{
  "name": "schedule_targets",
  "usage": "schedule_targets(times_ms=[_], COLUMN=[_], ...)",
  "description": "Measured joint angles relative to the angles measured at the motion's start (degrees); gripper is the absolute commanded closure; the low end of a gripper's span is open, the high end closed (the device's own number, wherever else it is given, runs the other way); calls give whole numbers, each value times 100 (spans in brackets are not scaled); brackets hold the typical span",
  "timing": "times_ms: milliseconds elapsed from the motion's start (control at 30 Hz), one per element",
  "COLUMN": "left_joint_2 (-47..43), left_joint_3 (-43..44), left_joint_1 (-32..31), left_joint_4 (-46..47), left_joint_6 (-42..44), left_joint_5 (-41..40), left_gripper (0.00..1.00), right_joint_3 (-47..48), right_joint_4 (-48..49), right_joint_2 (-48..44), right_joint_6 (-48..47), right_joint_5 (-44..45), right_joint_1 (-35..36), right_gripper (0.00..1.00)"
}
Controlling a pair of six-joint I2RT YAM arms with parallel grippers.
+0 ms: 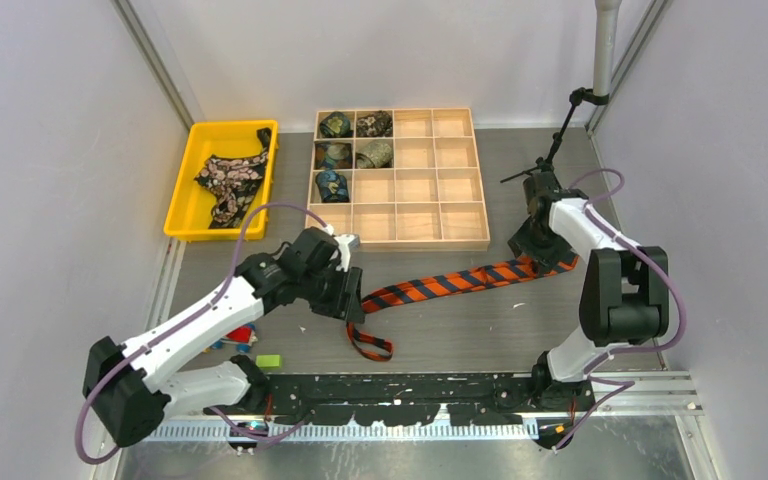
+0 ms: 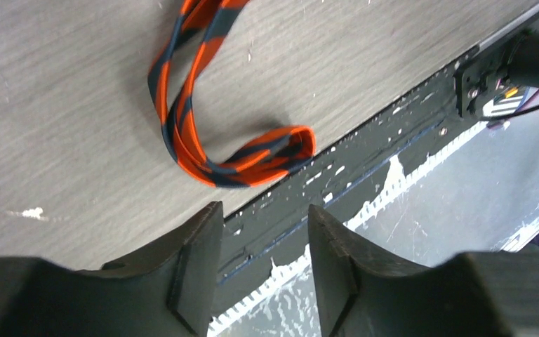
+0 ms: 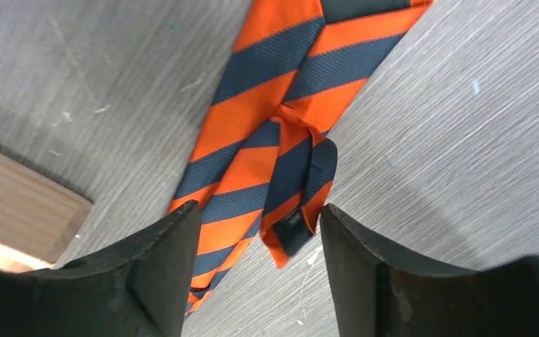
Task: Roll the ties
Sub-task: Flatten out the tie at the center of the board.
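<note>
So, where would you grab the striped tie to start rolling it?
Probably the tie's folded end under the right gripper: it lies nearly flat on the table, doubled over, between the open fingers. Come straight down, jaws across its width. The other end, by the left gripper, curls up on edge and looks harder to pinch.

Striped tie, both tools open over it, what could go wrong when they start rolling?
1. The tie's thin end lies curled and twisted beside the black rail; the left tool may snag the rail or start a crooked roll.
2. Under the right tool the fabric is folded over itself; gripping there may lock in a crease.
</note>
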Motion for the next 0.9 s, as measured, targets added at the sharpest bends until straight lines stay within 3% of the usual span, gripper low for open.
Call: schedule_targets(times_ms=[233,600,733,900], left_joint_2=[-238,299,433,529], left_joint_3=[-87,-560,-726,-809], left_joint_1=[-846,-2070,-2184,-2229], left_joint_4=[-542,-35,197,485], left_joint_6=[-566,-1703,-2122,-2524], left_joint_5=[-533,-1228,-1565,-1919], left_gripper=[44,46,47,50], right_joint_3=[227,122,61,-4], right_joint_4=[-205,-883,-942,-660], right_joint_2=[-562,-2931,-2894,-2199], right_joint_6=[-90,-188,-33,393], right_joint_5=[116,63,74,63], right_joint_1=[13,437,1276,2671], right_gripper=[24,14,14,17])
